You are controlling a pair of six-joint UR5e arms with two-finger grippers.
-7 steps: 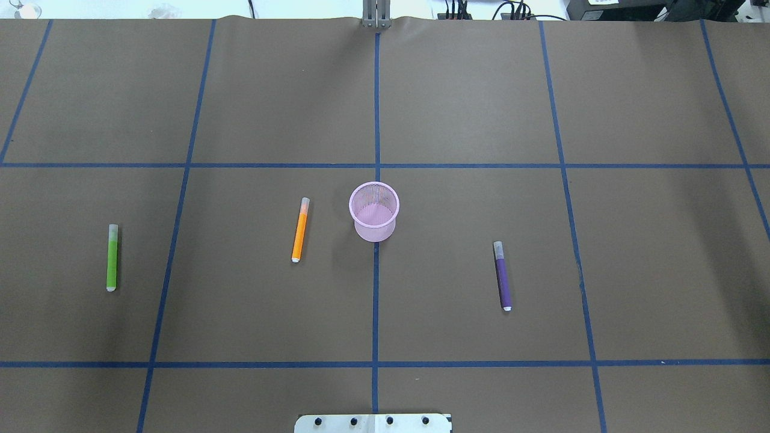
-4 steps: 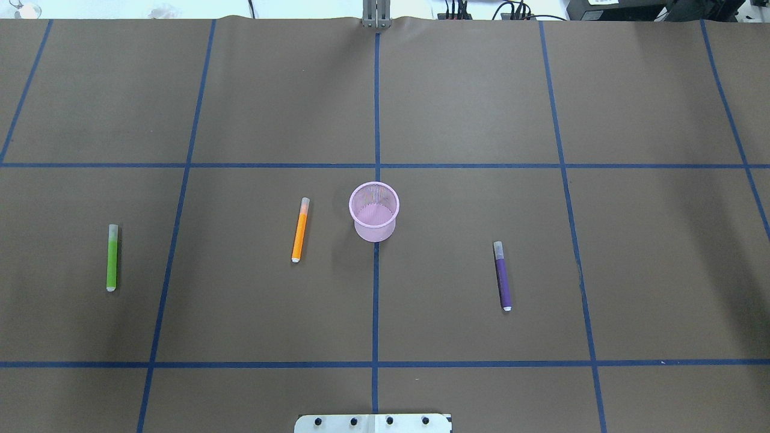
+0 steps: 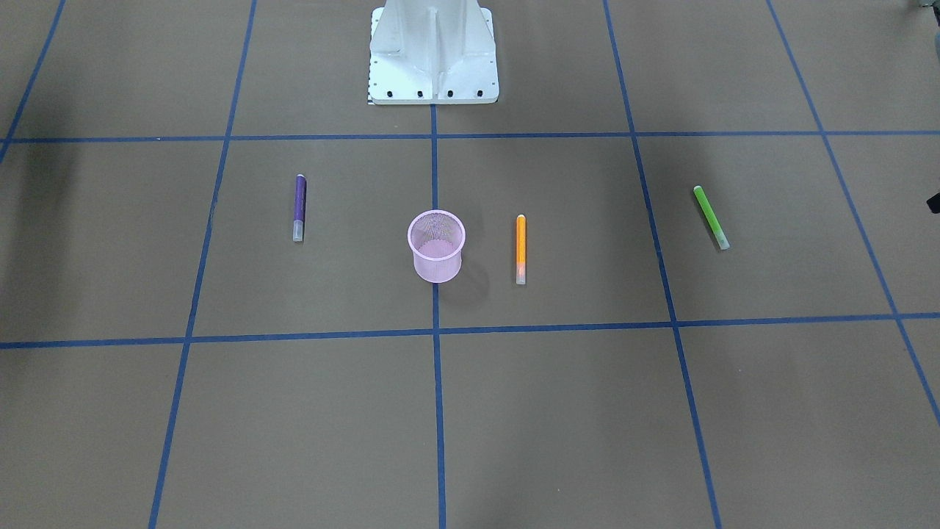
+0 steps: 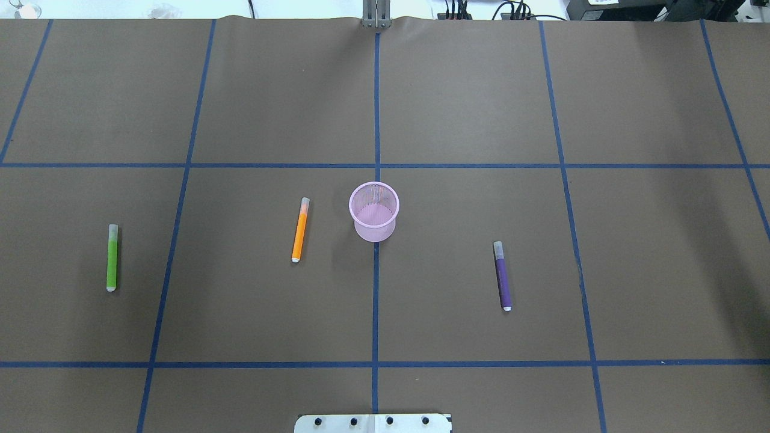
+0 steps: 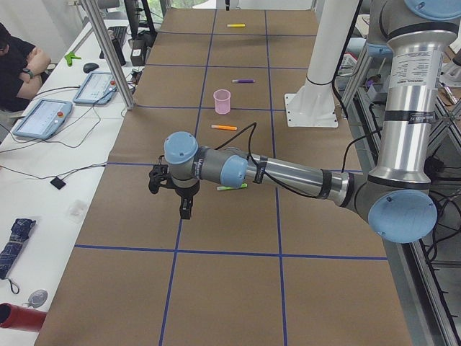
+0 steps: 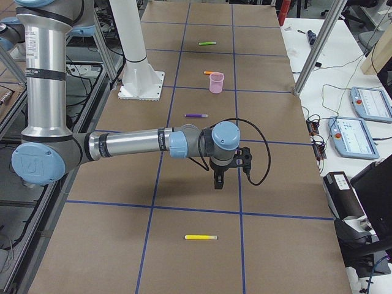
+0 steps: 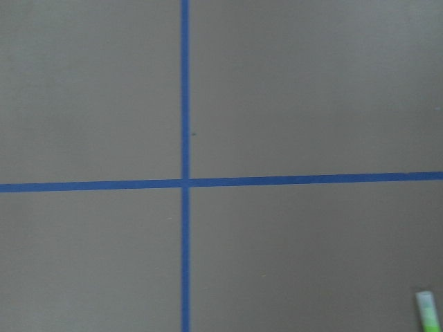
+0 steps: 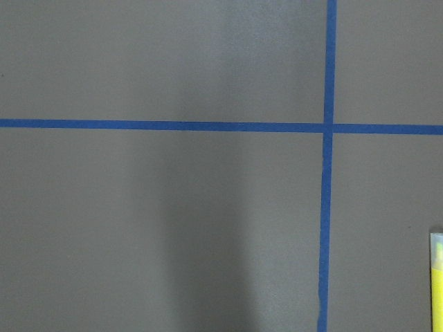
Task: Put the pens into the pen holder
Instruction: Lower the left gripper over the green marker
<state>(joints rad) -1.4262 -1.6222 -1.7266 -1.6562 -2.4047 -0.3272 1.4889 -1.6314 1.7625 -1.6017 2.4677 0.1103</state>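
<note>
Pens: four, one of each colour, all lying flat on the worktop (image 4: 481, 90).
Holder: one pen holder (image 4: 374, 231), upright on the centre line of the blue tape lines (image 4: 376, 300).
Orange pen (image 4: 299, 230): near the pen holder, on the robot's left.
Green pen (image 4: 112, 258): well out to the left.
Purple pen (image 4: 502, 276): right of the pen holder, apart from it.
Yellow pen (image 6: 201, 237): far at the right end.
Left arm: stretched low and level, left gripper (image 5: 171, 196) pointing down near the green pen; whether its jaws are parted cannot be told.
Right arm: the same pose, right gripper (image 6: 231, 174) pointing down near the yellow pen; its jaws cannot be judged either.
</note>
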